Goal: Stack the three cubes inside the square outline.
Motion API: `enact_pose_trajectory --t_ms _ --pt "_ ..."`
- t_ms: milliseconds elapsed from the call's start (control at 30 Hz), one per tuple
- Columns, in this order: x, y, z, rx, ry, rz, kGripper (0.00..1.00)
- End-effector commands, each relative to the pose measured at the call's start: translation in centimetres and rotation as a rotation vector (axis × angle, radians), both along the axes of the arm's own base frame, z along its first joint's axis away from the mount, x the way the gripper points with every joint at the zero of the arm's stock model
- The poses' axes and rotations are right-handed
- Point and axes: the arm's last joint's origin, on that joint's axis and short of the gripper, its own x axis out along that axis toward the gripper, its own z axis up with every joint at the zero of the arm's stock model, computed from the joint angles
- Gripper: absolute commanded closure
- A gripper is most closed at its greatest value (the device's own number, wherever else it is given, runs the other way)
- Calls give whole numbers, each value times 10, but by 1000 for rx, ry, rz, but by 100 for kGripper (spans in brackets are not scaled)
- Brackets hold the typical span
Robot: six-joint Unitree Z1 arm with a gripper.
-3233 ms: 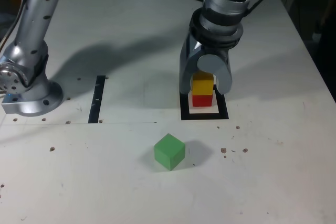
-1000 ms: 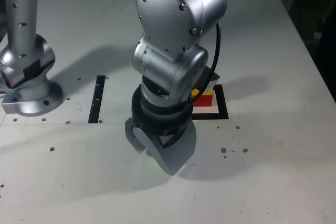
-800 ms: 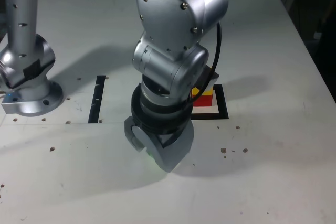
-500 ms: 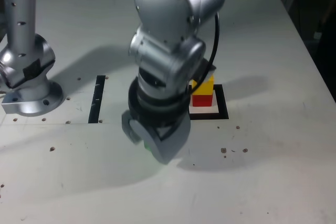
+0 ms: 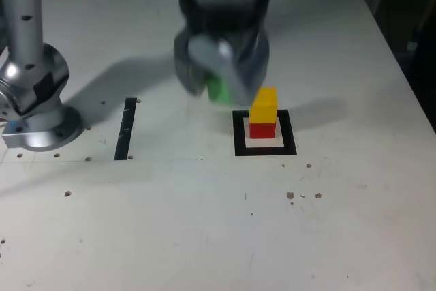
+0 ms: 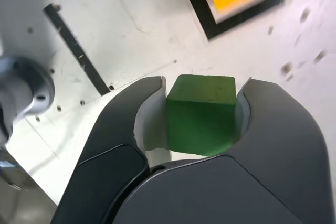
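Green cube (image 6: 201,116) sits clenched between the fingers of my gripper (image 6: 205,83), off the table (image 5: 327,216), where 3.2 seconds ago it lay alone while I was over the stack. Half a second ago I was lower in the exterior view, hiding part of the stack; now I am blurred and higher up in that view, and the yellow cube (image 5: 263,105) shows in full, resting on the red cube (image 5: 262,131). Those two look unmoved, the red one inside the square outline (image 5: 289,131) with white showing between it and the black border. In the exterior view the stack is just to the right of my fingertips, and how high I am above the table I cannot tell. As for edges, the table's far edge runs along the top of the exterior view, behind me, and its slanting side edge is well beyond the outline to that view's right. The black strip (image 5: 126,129) lies flat well apart from the outline, toward the arm base (image 5: 44,131) at the exterior view's left, with bare surface between strip and outline. Widest room for moving is the bare stretch below the outline in the exterior view, with only small marks and holes on it
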Motion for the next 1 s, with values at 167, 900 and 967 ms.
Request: enact_pose_trajectory --t_ms 167,900,967 --pt "17 67 -12 39 49 215 84" --pt "57 68 -48 -14 99 316 84" --pt "60 67 -49 -20 99 314 84"
